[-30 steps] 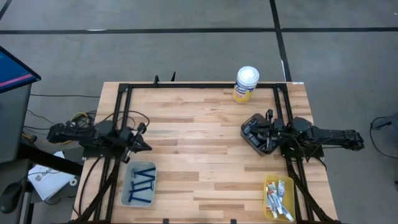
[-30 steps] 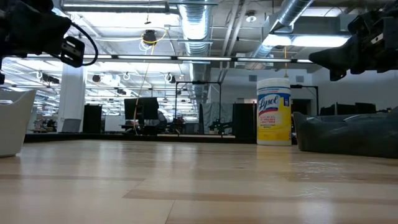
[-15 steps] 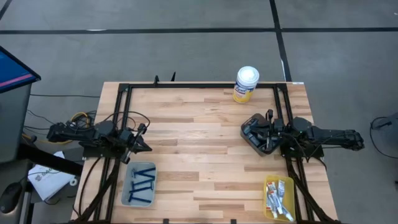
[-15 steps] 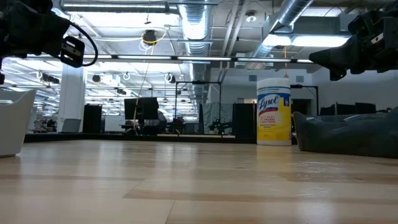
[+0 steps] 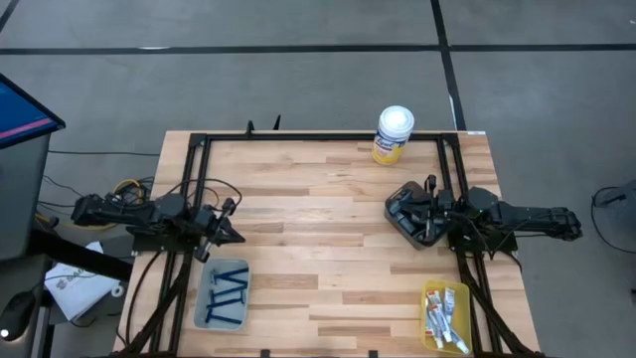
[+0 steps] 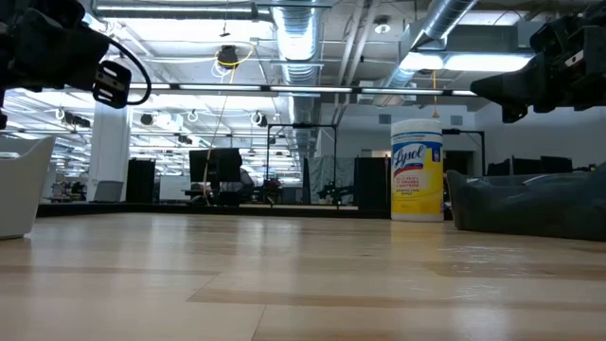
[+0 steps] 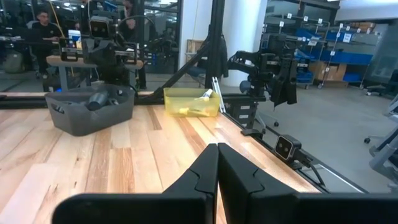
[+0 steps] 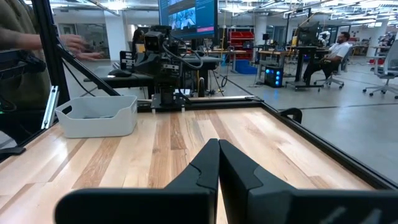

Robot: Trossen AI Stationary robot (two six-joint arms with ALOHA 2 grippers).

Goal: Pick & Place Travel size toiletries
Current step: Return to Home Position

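Bare mid-table (image 5: 318, 229). L gripper (image 5: 232, 236) pinched together, empty; razors (image 5: 229, 293) in grey tray (image 5: 202, 298) close beside it. R gripper (image 5: 412, 209) likewise closed w/ nothing, above dark tray (image 5: 396, 217); tubes (image 5: 445, 316) in yellow tray (image 5: 425, 298) well apart. Risk: R dips retracting, clips tray wall, shoves it.

Bright, even overhead light. Ceiling strip lamps (image 6: 170, 11) blown white in low view; pale sheen on tabletop (image 6: 303, 284). High view: shadows faint, soft-edged. Wrist views: room beyond brightly lit.
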